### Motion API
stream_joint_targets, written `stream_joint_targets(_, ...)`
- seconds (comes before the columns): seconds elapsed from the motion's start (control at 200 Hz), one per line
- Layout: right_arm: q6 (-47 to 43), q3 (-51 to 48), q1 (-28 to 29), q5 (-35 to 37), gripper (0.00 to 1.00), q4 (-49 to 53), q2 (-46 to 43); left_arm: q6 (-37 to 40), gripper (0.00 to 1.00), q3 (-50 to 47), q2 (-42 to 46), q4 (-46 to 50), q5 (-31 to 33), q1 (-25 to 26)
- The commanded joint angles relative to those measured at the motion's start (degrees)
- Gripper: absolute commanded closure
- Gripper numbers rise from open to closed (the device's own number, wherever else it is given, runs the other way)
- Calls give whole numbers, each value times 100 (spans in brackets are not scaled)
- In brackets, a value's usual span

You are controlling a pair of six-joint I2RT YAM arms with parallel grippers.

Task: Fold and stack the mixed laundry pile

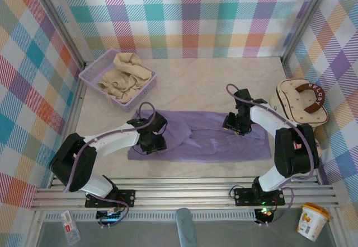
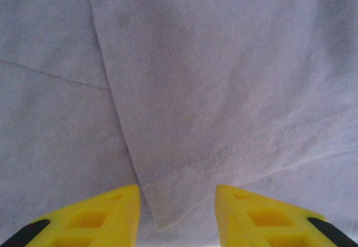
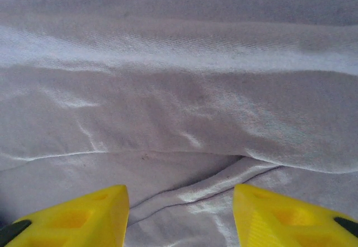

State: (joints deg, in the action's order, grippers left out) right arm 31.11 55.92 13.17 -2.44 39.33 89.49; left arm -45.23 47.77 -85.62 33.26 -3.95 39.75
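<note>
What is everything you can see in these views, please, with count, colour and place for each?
T-shirt: one, lavender-purple, partly folded into a long strip across the middle of the table
cream shirt: one, cream-beige, crumpled inside the basket
basket: one, lavender mesh, far left of the table
padded bag: one, cream with a brown handle, right edge of the table
tub: one, white with an orange label, off the table at the near right
packet: one, small and white, off the table at the near left
table: one, pale beige
walls: pastel plaid, around the table
left gripper: one, yellow fingers, open over a T-shirt hem
right gripper: one, yellow fingers, open over T-shirt folds
</note>
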Motion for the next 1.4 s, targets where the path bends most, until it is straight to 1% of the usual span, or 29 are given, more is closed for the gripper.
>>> stream_joint_targets(0.0,60,-85,-8,4,47,65,-260,-25,61,-52,-206,-249,43,93)
stream_joint_targets(0.18,24,-177,-7,109,46,132,-455,-24,62,-157,-329,-223,111,232)
stream_joint_targets(0.25,19,-226,-3,138,46,132,-507,-46,64,-206,-298,-176,151,261)
stream_joint_targets(0.33,17,-265,-1,140,46,122,-529,-88,72,-226,-207,-96,241,280)
stream_joint_targets(0.435,26,-305,-6,132,46,89,-522,-98,90,-201,-117,-2,389,290)
stream_joint_targets(0.47,22,-310,-7,122,46,62,-521,-86,98,-154,-100,79,458,289)
stream_joint_targets(0.49,26,-310,-7,121,46,57,-513,-74,100,-119,-97,125,512,289)
stream_joint_targets(0.665,9,-279,-7,103,46,18,-486,8,100,318,47,884,980,284)
stream_joint_targets(0.88,13,-334,-7,121,46,-69,-356,166,100,610,136,1577,1125,248)
stream_joint_targets(1.015,31,-362,-6,121,46,-138,-258,187,99,604,90,1615,1107,242)
stream_joint_targets(1.175,19,-397,-8,138,46,-167,-213,232,87,640,-139,1527,905,230)
stream_joint_targets(1.21,9,-398,-7,138,46,-171,-208,227,86,644,-202,1522,879,227)
stream_joint_targets(1.31,-7,-406,-12,164,46,-154,-223,215,86,602,-248,1480,884,231)
stream_joint_targets(1.395,-5,-424,-7,196,46,-154,-256,200,94,576,-207,1465,918,232)
